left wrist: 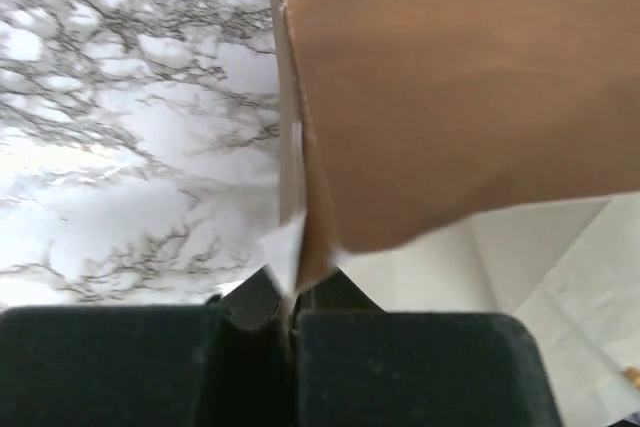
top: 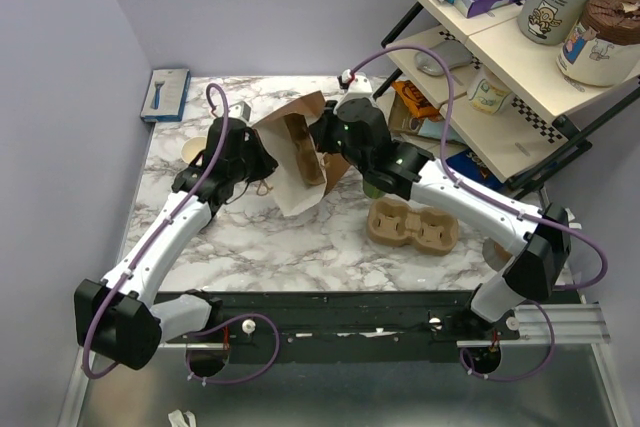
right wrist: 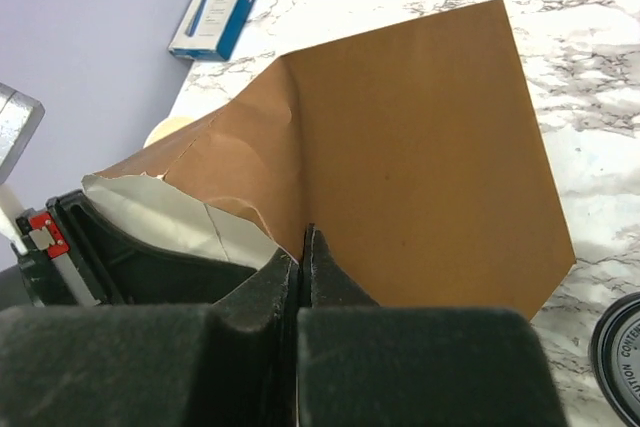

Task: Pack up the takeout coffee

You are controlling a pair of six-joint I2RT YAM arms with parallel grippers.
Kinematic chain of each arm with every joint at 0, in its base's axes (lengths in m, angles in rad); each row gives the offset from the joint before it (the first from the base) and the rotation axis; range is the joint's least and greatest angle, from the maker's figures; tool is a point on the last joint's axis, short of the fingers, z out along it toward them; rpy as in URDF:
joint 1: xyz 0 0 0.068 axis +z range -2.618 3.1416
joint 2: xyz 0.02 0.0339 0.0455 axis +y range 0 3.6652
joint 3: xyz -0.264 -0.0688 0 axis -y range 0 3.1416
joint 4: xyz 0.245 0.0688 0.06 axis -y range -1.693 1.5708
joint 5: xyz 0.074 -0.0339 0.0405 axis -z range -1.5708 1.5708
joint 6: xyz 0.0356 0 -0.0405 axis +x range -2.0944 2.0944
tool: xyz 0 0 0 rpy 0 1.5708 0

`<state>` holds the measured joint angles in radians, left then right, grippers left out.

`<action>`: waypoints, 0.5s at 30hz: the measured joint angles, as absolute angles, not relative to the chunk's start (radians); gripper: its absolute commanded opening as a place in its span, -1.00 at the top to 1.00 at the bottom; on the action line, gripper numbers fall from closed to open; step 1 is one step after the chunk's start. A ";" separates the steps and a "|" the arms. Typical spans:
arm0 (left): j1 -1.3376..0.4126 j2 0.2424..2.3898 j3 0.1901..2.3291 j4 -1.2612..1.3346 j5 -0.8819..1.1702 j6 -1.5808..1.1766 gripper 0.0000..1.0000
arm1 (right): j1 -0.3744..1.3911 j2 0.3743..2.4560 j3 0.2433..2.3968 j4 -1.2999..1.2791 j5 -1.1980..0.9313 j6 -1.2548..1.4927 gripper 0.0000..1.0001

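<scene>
The brown paper bag (top: 298,152) stands open at mid-table, its white inside showing. My left gripper (top: 258,163) is shut on the bag's left rim, seen close in the left wrist view (left wrist: 290,295) with the bag (left wrist: 450,97) above the fingers. My right gripper (top: 326,143) is shut on the bag's right rim, also shown in the right wrist view (right wrist: 302,247) against the bag (right wrist: 420,147). The takeout coffee's black lid (right wrist: 622,355) peeks in at the lower right. In the top view the cup (top: 372,187) is mostly hidden under my right arm.
A brown pulp cup tray (top: 410,225) lies right of the bag. A lidless cup (top: 193,150) stands by my left arm. A blue box (top: 165,94) sits at the far left corner. A shelf rack (top: 520,57) with packets and tubs stands at the right.
</scene>
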<state>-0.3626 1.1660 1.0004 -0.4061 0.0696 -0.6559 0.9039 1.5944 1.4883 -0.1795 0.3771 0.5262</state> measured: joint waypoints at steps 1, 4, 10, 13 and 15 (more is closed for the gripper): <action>-0.362 1.165 1.000 -0.410 0.060 -0.654 1.00 | 0.899 1.593 1.486 -0.179 0.372 0.527 0.20; -0.363 1.153 1.000 -0.436 0.016 -0.657 1.00 | 0.881 1.588 1.485 -0.183 0.344 0.524 -0.40; -0.367 1.134 1.065 -0.533 -0.072 -0.679 1.00 | 0.854 1.554 1.483 -0.205 0.273 0.431 -0.82; -0.369 1.135 1.113 -0.571 -0.101 -0.698 1.00 | 0.854 1.504 1.483 -0.202 0.203 0.376 -0.83; -0.369 1.136 1.131 -0.587 -0.118 -0.711 1.00 | 0.855 1.454 1.483 -0.188 0.145 0.348 -0.82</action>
